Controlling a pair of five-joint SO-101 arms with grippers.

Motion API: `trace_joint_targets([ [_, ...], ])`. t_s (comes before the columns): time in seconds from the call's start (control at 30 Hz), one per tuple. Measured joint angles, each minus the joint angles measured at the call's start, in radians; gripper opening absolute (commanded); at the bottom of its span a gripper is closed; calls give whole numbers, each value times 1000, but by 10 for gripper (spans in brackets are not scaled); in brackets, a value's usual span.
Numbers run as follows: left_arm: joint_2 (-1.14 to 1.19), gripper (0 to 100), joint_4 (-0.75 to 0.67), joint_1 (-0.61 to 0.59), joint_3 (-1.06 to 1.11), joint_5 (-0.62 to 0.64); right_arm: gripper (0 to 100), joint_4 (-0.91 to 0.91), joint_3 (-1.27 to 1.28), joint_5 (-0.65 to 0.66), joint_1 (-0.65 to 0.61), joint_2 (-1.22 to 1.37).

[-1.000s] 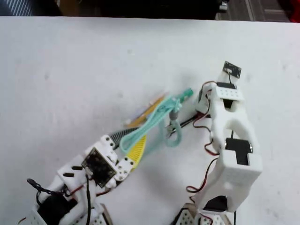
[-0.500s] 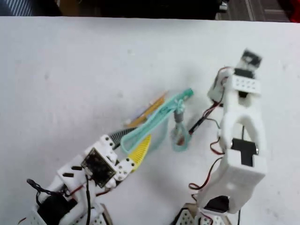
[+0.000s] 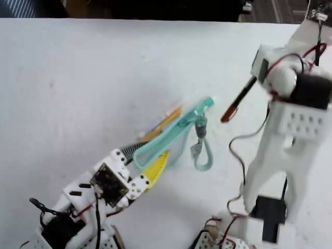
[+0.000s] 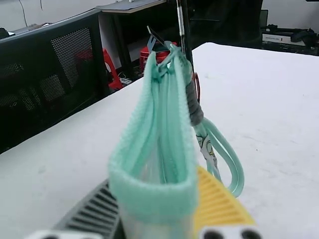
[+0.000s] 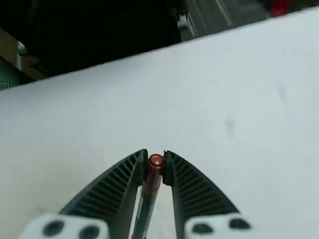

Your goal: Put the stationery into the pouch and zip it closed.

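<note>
Over the tabletop point(image 3: 78, 78), high view: the left end effector point(image 3: 145, 156) is recorded low at the near-left, with its grey ribbed finger point(image 3: 130, 149) and yellow finger point(image 3: 157, 166) pressed on one end of the pouch point(image 3: 179, 136). The pouch is held on edge, teal zip band uppermost, slanting away toward the table's middle. Orange and yellow stick-shaped items point(image 3: 167, 119) are seen through its clear wall. A teal strap loop point(image 3: 203, 153) hangs from the far part of the zip band and lies on the tabletop. The right end effector point(image 3: 232, 109) is raised at the right, pinching a dark pen point(image 3: 226, 116) with a red end. The pen is tilted, red end toward the pouch's far end, near it but apart.

Left wrist view: the pouch point(image 4: 159, 149) is clamped between the grey finger point(image 4: 94, 216) and the yellow finger point(image 4: 219, 209), so the left end effector point(image 4: 154, 219) is closed on the pouch's near end. The two teal zip tapes run away from the camera with a narrow gap between them. The strap loop point(image 4: 227, 162) is seen beside the yellow finger, resting on the tabletop point(image 4: 269, 99).

Right wrist view: the ribbed fingers point(image 5: 124, 181) are drawn nearly together on the pen point(image 5: 152, 174), whose red end sits level with the fingertips of the right end effector point(image 5: 155, 158). White tabletop point(image 5: 224, 99) lies beyond.
</note>
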Motion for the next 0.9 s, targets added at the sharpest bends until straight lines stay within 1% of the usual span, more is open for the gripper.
trace_joint_targets([
  [0.1,0,132,0,0,0,0,16,0,-57,0,-46,-117],
  [0.23,0,132,0,0,0,0,16,-5,-147,3,-155,-276],
  [0.37,0,137,2,0,0,2,16,-43,-180,3,-253,-416],
  [0.47,0,172,2,-8,2,66,15,-48,-184,3,-330,-482],
  [0.57,0,181,5,-14,2,124,15,-48,-189,3,-413,-523],
  [0.77,0,181,15,-14,5,137,15,41,-190,9,-647,-523],
  [0.9,0,181,17,-14,5,140,16,54,-190,72,-703,-496],
])
